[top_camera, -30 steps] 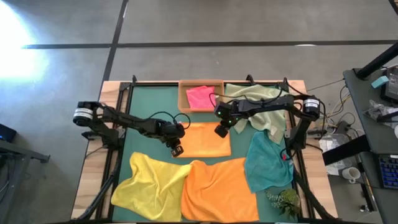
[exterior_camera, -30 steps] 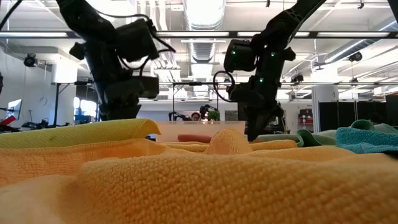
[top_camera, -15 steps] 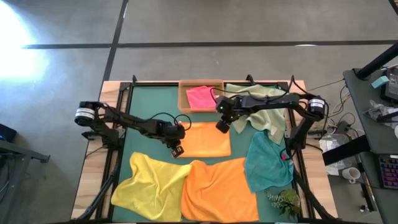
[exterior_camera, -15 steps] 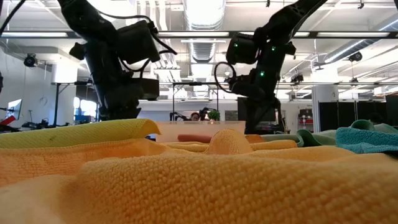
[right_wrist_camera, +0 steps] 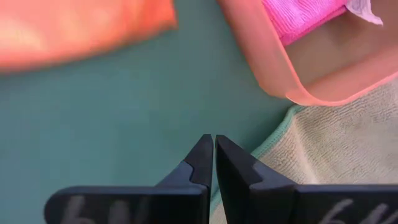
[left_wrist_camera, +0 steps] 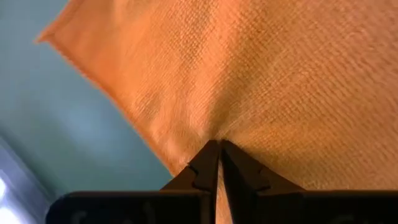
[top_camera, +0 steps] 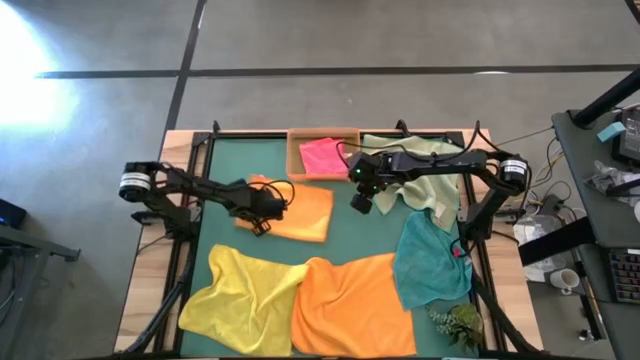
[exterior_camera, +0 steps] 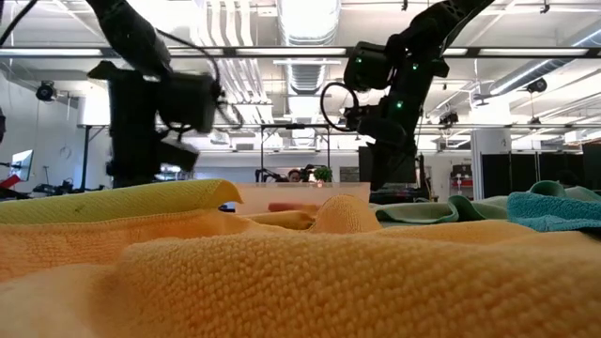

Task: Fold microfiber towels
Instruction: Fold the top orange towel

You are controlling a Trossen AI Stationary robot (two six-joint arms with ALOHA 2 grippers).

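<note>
A folded orange towel (top_camera: 303, 214) lies flat on the green mat (top_camera: 225, 165). My left gripper (top_camera: 258, 224) is shut on its left end. My right gripper (top_camera: 361, 205) is shut and empty over bare mat, right of that towel, between it and the pale green towel (top_camera: 421, 176). The hot pink towel (top_camera: 321, 155) lies in the plastic tray (top_camera: 294, 160). The yellow towel (top_camera: 240, 300), a second orange towel (top_camera: 352, 305) and the teal towel (top_camera: 430, 262) lie spread and rumpled along the near side. My left gripper pinches the folded orange towel between its two fingers near the towel's left near corner (left_wrist_camera: 219, 134), where the cloth puckers toward the fingertips. The fingers come slanting from above and from the table's left. How many layers they hold I cannot tell. The rest of the towel lies on the mat.
A small plant sprig (top_camera: 457, 322) lies at the near right corner. Black frame rails (top_camera: 190, 215) run along the mat's left and right sides. In the right wrist view the tray's corner (right_wrist_camera: 273, 74) and the pale green towel's edge (right_wrist_camera: 292, 149) are close by the shut fingers.
My left gripper has gone toward the table's left edge and a little toward the far edge, dragging the folded orange towel with it; the towel has slid left along the mat and turned slightly. My right gripper has drawn a little away from the towel's right edge, toward the far right.
</note>
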